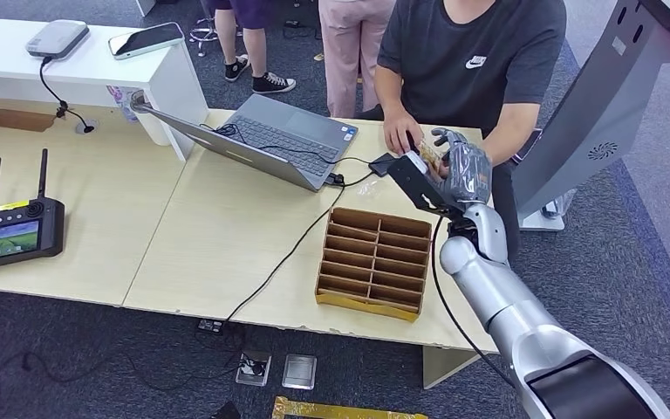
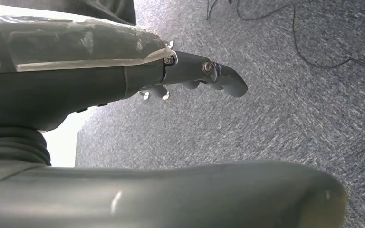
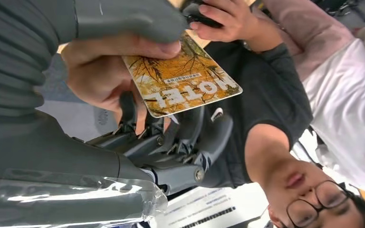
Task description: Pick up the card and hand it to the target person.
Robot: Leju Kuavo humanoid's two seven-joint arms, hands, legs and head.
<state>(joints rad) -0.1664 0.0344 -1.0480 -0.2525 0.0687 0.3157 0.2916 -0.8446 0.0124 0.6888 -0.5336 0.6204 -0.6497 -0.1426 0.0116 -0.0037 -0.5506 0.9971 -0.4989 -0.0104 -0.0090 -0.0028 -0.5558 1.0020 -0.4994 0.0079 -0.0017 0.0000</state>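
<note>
Head view: the hotel key card (image 1: 425, 158) is largely hidden behind the right hand (image 1: 459, 166) and the person's hand (image 1: 399, 133). In the right wrist view, the card (image 3: 183, 76) is held by the person between the robot's open thick thumb and darker fingers (image 3: 171, 142), while its near edge is covered by the person's fingers (image 3: 123, 47). An orange autumn-tree print, a barcode and "HOTEL" lettering are displayed. The left hand (image 2: 195, 73) is seen above carpet, fingers extended, nothing held.
</note>
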